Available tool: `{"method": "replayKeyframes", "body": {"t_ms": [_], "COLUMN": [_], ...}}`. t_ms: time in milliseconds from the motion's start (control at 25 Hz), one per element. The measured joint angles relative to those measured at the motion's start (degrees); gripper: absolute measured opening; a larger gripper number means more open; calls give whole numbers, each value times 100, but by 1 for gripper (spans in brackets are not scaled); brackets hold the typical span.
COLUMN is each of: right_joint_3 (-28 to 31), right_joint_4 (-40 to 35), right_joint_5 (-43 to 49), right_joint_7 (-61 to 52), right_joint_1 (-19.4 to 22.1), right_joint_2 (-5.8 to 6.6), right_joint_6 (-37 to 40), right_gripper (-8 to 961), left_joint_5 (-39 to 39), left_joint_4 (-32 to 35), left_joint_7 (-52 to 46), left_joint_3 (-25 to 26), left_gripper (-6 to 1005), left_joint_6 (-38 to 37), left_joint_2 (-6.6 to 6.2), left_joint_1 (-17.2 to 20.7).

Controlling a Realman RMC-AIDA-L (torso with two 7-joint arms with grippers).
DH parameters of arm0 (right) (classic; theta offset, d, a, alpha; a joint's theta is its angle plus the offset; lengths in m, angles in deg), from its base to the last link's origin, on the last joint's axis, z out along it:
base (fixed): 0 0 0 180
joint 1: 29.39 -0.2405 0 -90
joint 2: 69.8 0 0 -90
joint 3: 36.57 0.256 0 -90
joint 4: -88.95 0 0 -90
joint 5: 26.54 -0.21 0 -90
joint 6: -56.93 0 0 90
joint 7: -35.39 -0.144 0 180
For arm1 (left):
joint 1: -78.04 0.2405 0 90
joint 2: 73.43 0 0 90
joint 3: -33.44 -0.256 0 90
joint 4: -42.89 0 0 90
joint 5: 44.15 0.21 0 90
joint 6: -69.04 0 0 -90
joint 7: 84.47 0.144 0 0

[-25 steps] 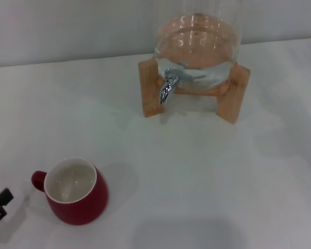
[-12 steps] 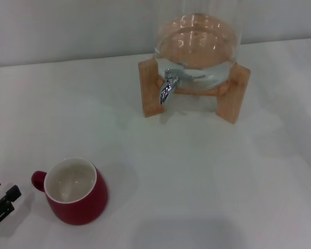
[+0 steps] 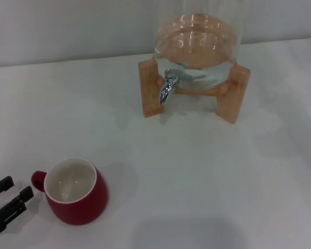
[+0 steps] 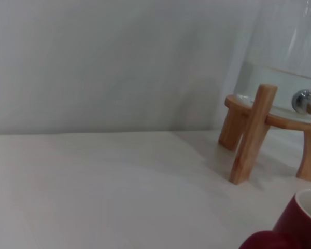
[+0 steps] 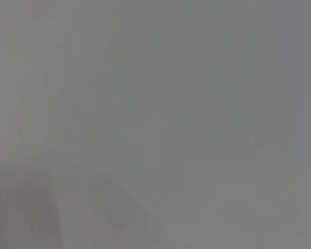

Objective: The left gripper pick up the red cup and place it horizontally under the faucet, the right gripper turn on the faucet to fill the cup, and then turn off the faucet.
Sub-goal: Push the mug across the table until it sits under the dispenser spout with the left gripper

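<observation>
The red cup point(image 3: 76, 192) stands upright on the white table at the front left, its handle point(image 3: 38, 180) pointing left. My left gripper point(image 3: 14, 191) is open just left of the handle, not touching it. The cup's rim also shows in the left wrist view point(image 4: 295, 223). The chrome faucet point(image 3: 168, 85) sticks out of a glass jar point(image 3: 198, 49) on a wooden stand point(image 3: 151, 88) at the back. It also shows in the left wrist view point(image 4: 308, 101). My right gripper is out of view.
The jar holds clear water. The white table point(image 3: 197, 171) runs to a grey wall point(image 3: 67, 26) behind the jar. The right wrist view shows only blank grey.
My left gripper has come in from the bottom left edge, moving right and forward toward the cup's handle. The cup and the jar have not moved.
</observation>
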Motion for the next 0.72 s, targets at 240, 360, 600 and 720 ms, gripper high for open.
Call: {"method": "replayKeyframes", "body": {"t_ms": [240, 360, 600, 720], "right_joint_3": [0, -4, -31, -43], "right_joint_4": [-1, -2, -10, -10], "right_joint_5": [-1, -9, -46, -71], "right_joint_7": [33, 58, 122, 137], "right_joint_1": [-8, -18, -19, -18], "right_joint_2": [0, 0, -7, -9], "right_joint_6": [2, -10, -20, -25], "right_gripper": [631, 631, 631, 631], "left_joint_5": [31, 44, 54, 60], "left_joint_4": [99, 194, 218, 193], "left_joint_7": [41, 93, 516, 786], "left_joint_3": [11, -1, 4, 0], "left_gripper": [619, 619, 619, 618], "left_joint_6": [3, 4, 3, -3], "left_joint_2": [-4, 0, 9, 16], "left_joint_1": [13, 38, 37, 21]}}
